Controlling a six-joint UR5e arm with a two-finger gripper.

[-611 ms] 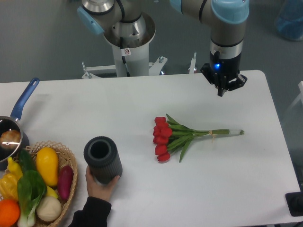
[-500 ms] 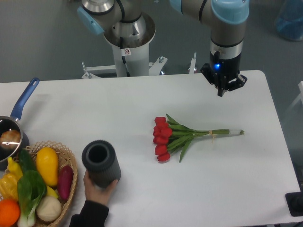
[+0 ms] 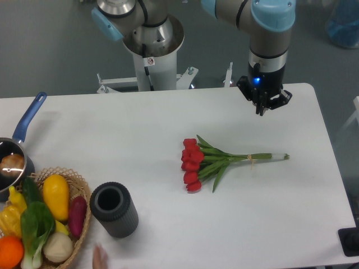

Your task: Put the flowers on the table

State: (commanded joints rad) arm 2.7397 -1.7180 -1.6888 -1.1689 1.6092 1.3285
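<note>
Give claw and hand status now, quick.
Claw: holds nothing, above the white table; open or shut cannot be told.
Person's hand: fingertips only, touching nothing.

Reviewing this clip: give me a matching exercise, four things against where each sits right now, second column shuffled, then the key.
Things:
1. flowers
2. gripper
3. dark ribbed vase
4. blue-handled pot

Places:
A. at the left edge of the table, above the basket
B. lying flat mid-table, stems pointing right
C. above the far right part of the table
D. near the front edge, right of the basket

Pairs: 1-B, 2-C, 3-D, 4-A
</note>
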